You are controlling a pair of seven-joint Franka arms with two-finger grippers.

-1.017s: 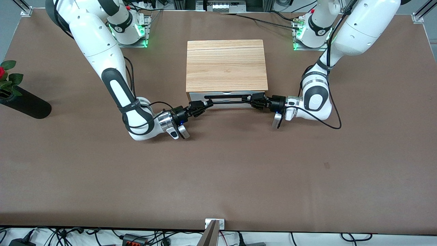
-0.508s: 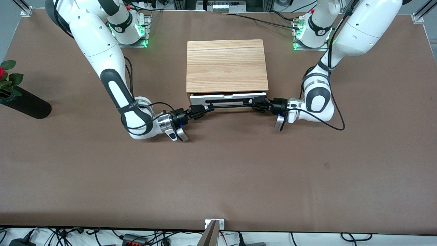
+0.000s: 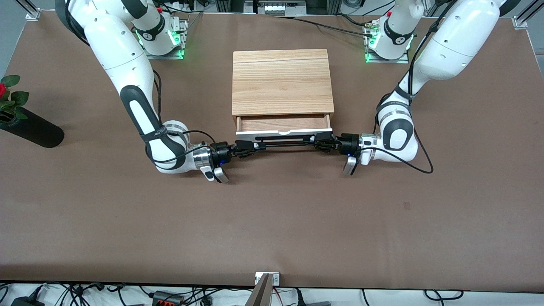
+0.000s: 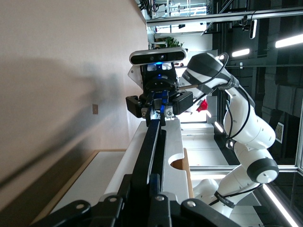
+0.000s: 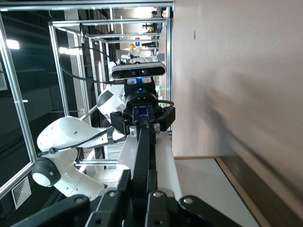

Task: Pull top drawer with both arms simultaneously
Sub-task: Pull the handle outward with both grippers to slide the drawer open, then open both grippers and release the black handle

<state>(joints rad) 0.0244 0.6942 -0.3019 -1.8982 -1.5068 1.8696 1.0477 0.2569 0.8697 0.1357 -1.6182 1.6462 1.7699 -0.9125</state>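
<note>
The top drawer (image 3: 282, 123) stands partly pulled out of the cabinet (image 3: 282, 81), showing reddish-brown wood inside behind its white front panel (image 3: 284, 132). The long black bar handle (image 3: 284, 140) runs along that front. My left gripper (image 3: 320, 140) is shut on the handle's end toward the left arm. My right gripper (image 3: 250, 147) is shut on the end toward the right arm. In the left wrist view my left gripper (image 4: 151, 183) clamps the bar (image 4: 150, 142), with the right gripper (image 4: 158, 105) at its other end. In the right wrist view my right gripper (image 5: 144, 183) clamps the bar (image 5: 142, 146).
A black vase with a red rose (image 3: 30, 128) lies on the brown table (image 3: 272, 221) at the right arm's end. Cables trail from both wrists onto the table beside the cabinet.
The drawer has slid out toward the front camera, from nearly closed to showing its wood inside. Both grippers moved with the handle, still shut on it.
</note>
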